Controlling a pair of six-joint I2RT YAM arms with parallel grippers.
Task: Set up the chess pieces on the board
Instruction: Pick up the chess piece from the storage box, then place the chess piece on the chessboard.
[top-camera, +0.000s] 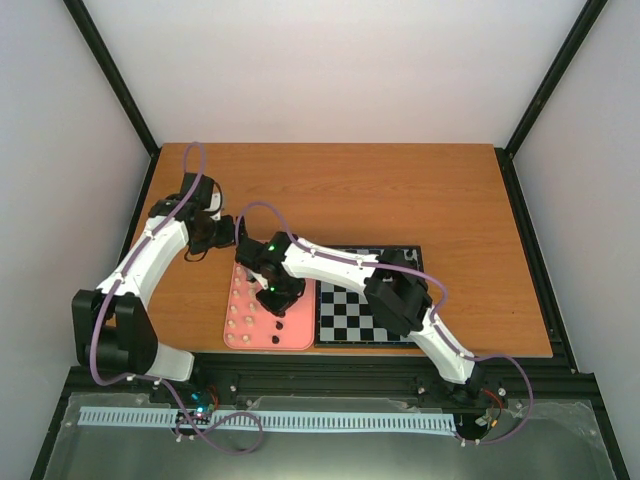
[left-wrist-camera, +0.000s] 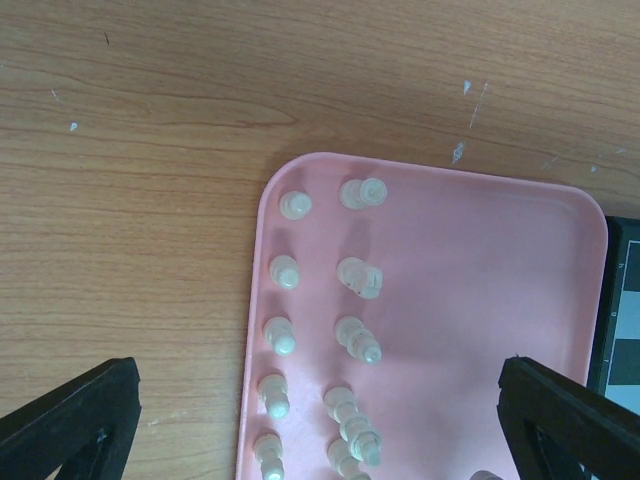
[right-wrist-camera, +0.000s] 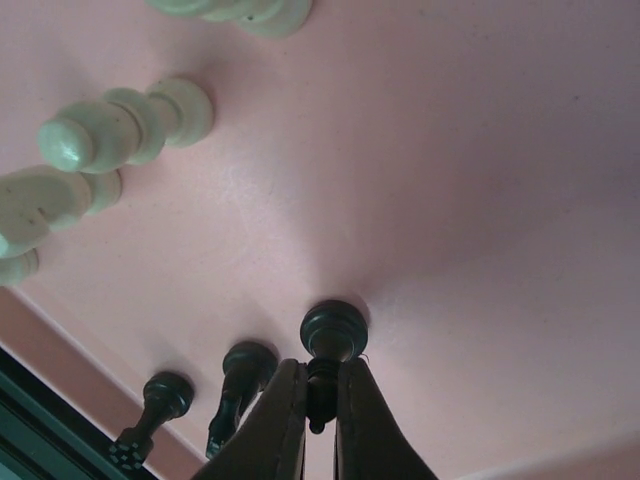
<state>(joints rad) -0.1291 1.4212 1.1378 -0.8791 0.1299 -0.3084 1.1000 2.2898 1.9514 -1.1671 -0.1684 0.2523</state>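
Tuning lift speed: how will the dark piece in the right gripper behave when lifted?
Small dark piece looks rigid, probably light. Right gripper pinches its upper part near the head, not the round glossy base, so it may swivel or slip.

light: bright, diffuse | shadows: soft | glare: mild sheen on pink tray | focus: right wrist view slightly soft

Dark chess piece glossy, pink tray smooth plastic, table grained wood.

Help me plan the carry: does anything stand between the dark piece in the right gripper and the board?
Nothing visible does. The right gripper grips the dark piece on the pink tray; the board lies beside it. Two more dark pieces stand close.
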